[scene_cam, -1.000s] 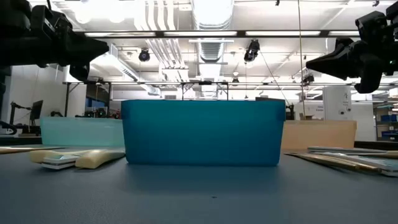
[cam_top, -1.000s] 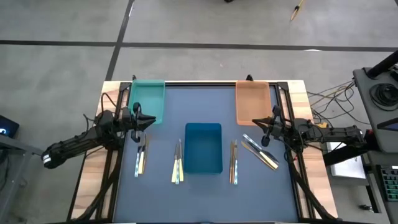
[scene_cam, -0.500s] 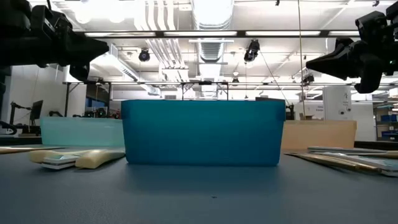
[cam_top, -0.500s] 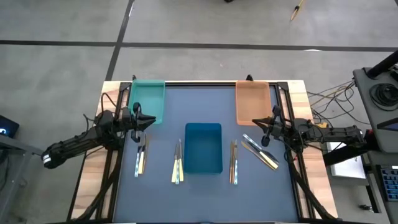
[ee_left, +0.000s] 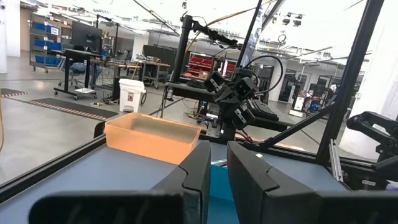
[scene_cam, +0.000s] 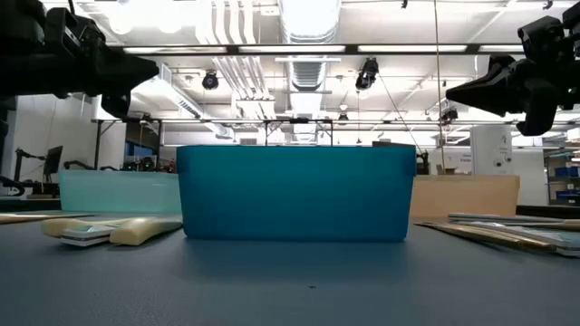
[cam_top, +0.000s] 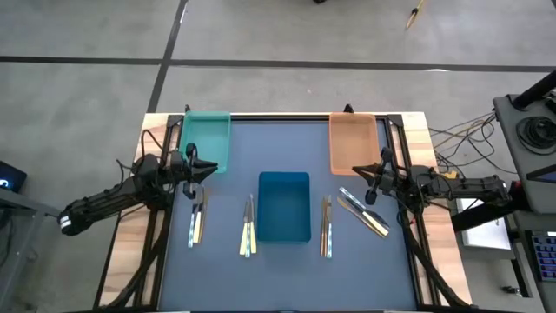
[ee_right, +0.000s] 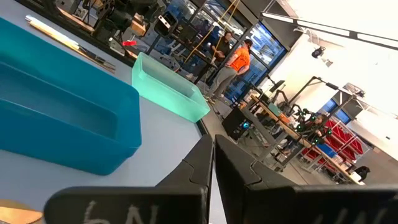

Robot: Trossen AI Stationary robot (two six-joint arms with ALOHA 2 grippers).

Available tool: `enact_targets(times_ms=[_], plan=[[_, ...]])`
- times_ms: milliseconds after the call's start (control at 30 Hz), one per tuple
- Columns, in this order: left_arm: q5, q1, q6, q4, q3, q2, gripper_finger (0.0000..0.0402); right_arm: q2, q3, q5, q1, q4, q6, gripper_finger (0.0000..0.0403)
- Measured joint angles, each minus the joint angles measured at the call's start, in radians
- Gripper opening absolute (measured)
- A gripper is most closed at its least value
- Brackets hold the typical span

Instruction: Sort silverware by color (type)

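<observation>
The silverware lies flat on the dark mat in groups either side of the blue tray [cam_top: 284,206]: three pieces [cam_top: 197,217] at the left, cream-handled pieces [cam_top: 248,230], gold-handled pieces [cam_top: 327,228], and a slanted silvery group [cam_top: 365,213] at the right. My left gripper [cam_top: 211,170] hovers above the mat beside the teal tray [cam_top: 206,141], shut but for a narrow slit, holding nothing. My right gripper [cam_top: 354,172] hovers beside the orange tray [cam_top: 353,142], shut and empty. Both point level toward the table's middle [scene_cam: 149,65] [scene_cam: 453,91].
Three trays stand on the mat: teal at the far left, orange [ee_left: 152,137] at the far right, blue [scene_cam: 294,192] in the middle. Black frame rails run along the table's edges. A person in orange [ee_right: 239,57] stands in the room beyond.
</observation>
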Motion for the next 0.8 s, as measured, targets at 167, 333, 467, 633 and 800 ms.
enact_targets(times_ms=[167,333,467,633,800], plan=[[0.000,0.000,0.000,0.000,0.000,0.000,0.0037,0.000,-0.001,0.002,0.000,0.013,-0.114,0.0009],[-0.001,0.000,0.020,0.001,0.000,0.000,0.0037,0.000,-0.001,0.002,0.000,0.018,-0.152,0.0009],[-0.030,-0.002,-0.233,0.116,0.000,0.001,0.0037,0.001,-0.001,-0.055,0.008,0.005,0.602,0.0009],[-0.079,-0.002,-0.357,0.322,0.000,0.001,0.0037,0.013,-0.001,0.051,0.002,0.106,0.835,0.0009],[-0.080,-0.002,-0.269,0.473,0.000,0.004,0.0037,0.019,-0.001,0.016,0.002,0.203,0.989,0.0009]])
